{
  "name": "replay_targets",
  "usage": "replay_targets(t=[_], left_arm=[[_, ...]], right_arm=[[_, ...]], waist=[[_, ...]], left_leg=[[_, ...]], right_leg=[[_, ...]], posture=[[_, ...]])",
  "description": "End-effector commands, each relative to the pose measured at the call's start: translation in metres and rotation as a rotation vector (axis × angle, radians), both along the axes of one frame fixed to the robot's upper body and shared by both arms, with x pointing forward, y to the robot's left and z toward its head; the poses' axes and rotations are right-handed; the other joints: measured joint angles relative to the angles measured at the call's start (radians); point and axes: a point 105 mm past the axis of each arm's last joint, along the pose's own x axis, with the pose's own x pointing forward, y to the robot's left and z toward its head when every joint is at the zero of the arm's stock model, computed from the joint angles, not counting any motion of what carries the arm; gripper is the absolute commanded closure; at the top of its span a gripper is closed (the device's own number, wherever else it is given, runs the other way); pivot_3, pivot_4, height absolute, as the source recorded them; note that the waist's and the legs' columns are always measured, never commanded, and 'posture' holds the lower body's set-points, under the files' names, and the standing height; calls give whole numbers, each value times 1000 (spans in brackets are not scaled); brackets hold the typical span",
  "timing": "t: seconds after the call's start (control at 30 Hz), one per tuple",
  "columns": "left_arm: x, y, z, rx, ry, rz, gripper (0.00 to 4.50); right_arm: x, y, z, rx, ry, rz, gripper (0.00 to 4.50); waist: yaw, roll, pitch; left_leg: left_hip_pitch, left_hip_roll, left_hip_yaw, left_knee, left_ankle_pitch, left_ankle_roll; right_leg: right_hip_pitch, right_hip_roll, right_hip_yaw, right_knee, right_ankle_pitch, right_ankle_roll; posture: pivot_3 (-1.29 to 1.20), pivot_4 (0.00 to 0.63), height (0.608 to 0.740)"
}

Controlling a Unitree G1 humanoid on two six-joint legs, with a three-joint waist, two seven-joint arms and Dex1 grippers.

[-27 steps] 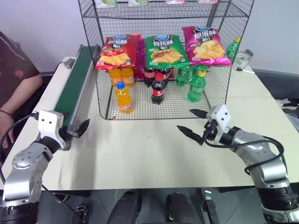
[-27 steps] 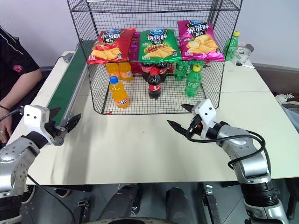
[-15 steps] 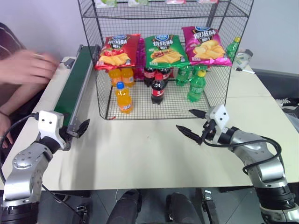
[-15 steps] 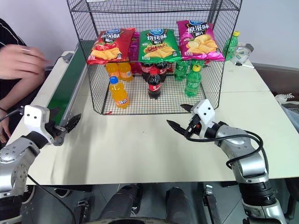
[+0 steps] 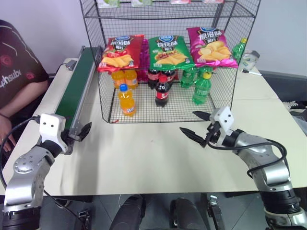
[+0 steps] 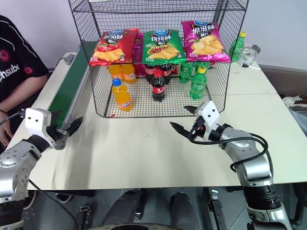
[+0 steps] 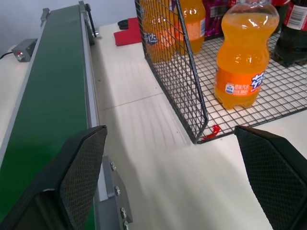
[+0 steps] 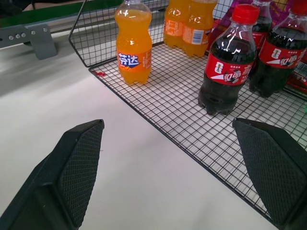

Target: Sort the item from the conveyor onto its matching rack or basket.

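Observation:
The item, a small orange soda bottle point(image 5: 127, 100) with a blue cap, stands upright on the grid floor of the black wire rack point(image 5: 220, 72), near its front left corner. The dark green conveyor point(image 5: 76, 86) runs along the table's left side. My left gripper point(image 5: 80, 132) is open beside the conveyor's near end, holding nothing. The left wrist view shows the belt point(image 7: 48, 115) and the orange bottle point(image 7: 244, 52) behind the mesh. My right gripper point(image 5: 188, 121) is open just in front of the rack's front right, also holding nothing. Its wrist view shows the same orange bottle point(image 8: 133, 43).
Red, green and pink chip bags point(image 5: 168, 50) hang across the rack front. Cola bottles point(image 5: 162, 91), green bottles point(image 5: 201, 88) and two more orange bottles point(image 5: 124, 76) stand inside. A person point(image 5: 19, 72) sits at the left by the conveyor. Another green bottle point(image 5: 239, 48) stands outside at the right.
The person's hand, raised near the conveyor's far end half a second ago, has drawn back. Both grippers and the bottle stay where they were.

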Motion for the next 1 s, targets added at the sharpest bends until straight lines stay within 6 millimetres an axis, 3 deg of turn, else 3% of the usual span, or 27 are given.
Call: replay_targets(t=[0.03, 1.0], left_arm=[[1, 1, 8, 14, -43, 7, 64], [0, 1, 6, 19, -34, 15, 64]], right_arm=[[1, 4, 12, 9, -56, 13, 0], [2, 8, 9, 2, -57, 18, 0]], waist=[[0, 0, 0], [0, 0, 0]], left_leg=[[0, 0, 0, 0, 0, 0], [0, 0, 0, 0, 0, 0]], right_leg=[[0, 0, 0, 0, 0, 0], [0, 0, 0, 0, 0, 0]], posture=[[0, 150, 740], [0, 150, 740]])
